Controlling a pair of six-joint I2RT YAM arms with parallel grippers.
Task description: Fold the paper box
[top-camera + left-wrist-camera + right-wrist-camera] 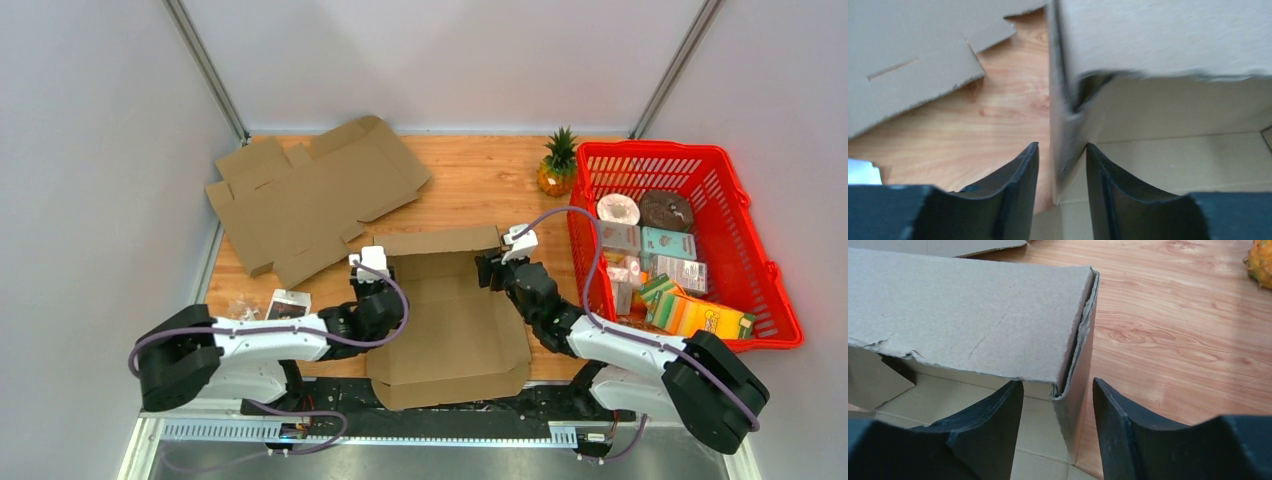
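The partly folded brown paper box (450,320) lies at the table's near middle, its rear flap folded over and both side walls raised. My left gripper (372,268) is at its rear left corner. In the left wrist view this gripper (1062,145) is open and straddles the left side wall (1063,100), which touches the inner finger, with a gap to the outer one. My right gripper (497,262) is at the rear right corner. In the right wrist view it (1057,380) is open wide and straddles the right side wall (1080,390), touching neither finger.
A second, flat cardboard blank (310,195) lies at the back left. A small pineapple (558,165) stands at the back. A red basket (650,146) full of packaged goods sits at the right. Small packets (288,303) lie by the left arm.
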